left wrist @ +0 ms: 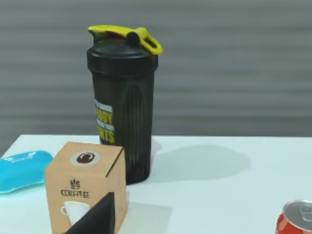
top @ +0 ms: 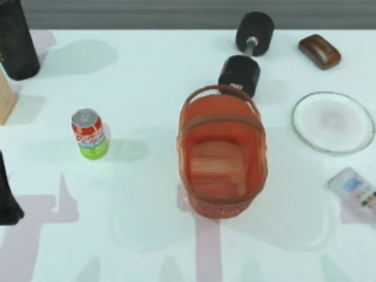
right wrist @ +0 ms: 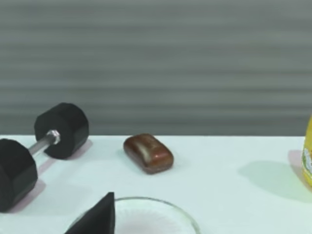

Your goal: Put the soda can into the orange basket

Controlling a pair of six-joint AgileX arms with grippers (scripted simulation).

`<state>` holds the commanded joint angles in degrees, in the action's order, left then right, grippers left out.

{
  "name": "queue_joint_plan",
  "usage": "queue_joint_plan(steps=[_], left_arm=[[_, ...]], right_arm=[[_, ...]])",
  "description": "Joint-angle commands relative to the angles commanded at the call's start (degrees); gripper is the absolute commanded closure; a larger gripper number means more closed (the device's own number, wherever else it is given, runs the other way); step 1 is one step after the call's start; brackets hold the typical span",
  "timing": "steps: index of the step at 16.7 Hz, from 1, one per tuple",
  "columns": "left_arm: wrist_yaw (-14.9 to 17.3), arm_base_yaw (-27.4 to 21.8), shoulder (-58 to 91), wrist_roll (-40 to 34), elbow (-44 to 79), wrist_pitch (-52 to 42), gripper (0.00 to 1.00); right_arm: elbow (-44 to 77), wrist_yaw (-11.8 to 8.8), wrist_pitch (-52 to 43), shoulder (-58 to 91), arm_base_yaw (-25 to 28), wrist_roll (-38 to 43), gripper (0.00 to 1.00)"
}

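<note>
The soda can (top: 90, 134) stands upright on the left half of the table, red above, lime green below, with a silver top; its top also shows in the left wrist view (left wrist: 296, 220). The orange basket (top: 221, 154) sits at the table's middle, its handle arched across it and nothing inside. My left gripper (top: 7, 197) hangs at the table's left edge, below and left of the can and apart from it. Only a dark piece of my right gripper (right wrist: 97, 217) shows, in the right wrist view, in front of the glass plate's left side.
A tall black shaker bottle (top: 16, 38) and a coffee box (top: 6, 97) stand at the far left. A black dumbbell (top: 247, 53) lies behind the basket. A brown soap bar (top: 319, 51), a clear glass plate (top: 332, 122) and a remote (top: 355, 191) are at the right.
</note>
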<state>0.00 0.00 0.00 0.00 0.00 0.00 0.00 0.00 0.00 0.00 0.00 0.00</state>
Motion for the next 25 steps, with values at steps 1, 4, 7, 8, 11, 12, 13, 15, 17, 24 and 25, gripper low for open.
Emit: queue_joint_plan(steps=[1,4,7,8,11,12,13,15,17,24,25], left_arm=[[0.0,0.0,0.0,0.0,0.0,0.0,0.0],[0.19,-0.44,1.75,0.68,1.72,-1.19,0.0],[0.61,-1.79,8.95,3.18,8.63,-5.76,0.0],[0.72,-2.32,12.56,4.32,11.92,-7.91,0.0],[0.82,-3.96,26.57,8.37,24.04,-15.82,0.0],[0.79,-4.5,32.1,9.87,28.66,-18.83,0.0],[0.74,-5.04,37.94,11.42,33.5,-21.98,0.0],[0.57,-6.1,50.28,14.63,43.59,-28.57,0.0],[0.37,-7.15,63.12,17.9,53.96,-35.36,0.0],[-0.05,-10.67,104.88,28.27,87.23,-56.75,0.0],[-0.04,-11.12,109.59,29.45,90.95,-59.13,0.0]], right_arm=[[0.0,0.0,0.0,0.0,0.0,0.0,0.0],[0.0,0.0,0.0,0.0,0.0,0.0,0.0],[0.0,0.0,0.0,0.0,0.0,0.0,0.0],[0.0,0.0,0.0,0.0,0.0,0.0,0.0],[0.0,0.0,0.0,0.0,0.0,0.0,0.0],[0.0,0.0,0.0,0.0,0.0,0.0,0.0],[0.0,0.0,0.0,0.0,0.0,0.0,0.0],[0.0,0.0,0.0,0.0,0.0,0.0,0.0],[0.0,0.0,0.0,0.0,0.0,0.0,0.0],[0.0,0.0,0.0,0.0,0.0,0.0,0.0],[0.0,0.0,0.0,0.0,0.0,0.0,0.0]])
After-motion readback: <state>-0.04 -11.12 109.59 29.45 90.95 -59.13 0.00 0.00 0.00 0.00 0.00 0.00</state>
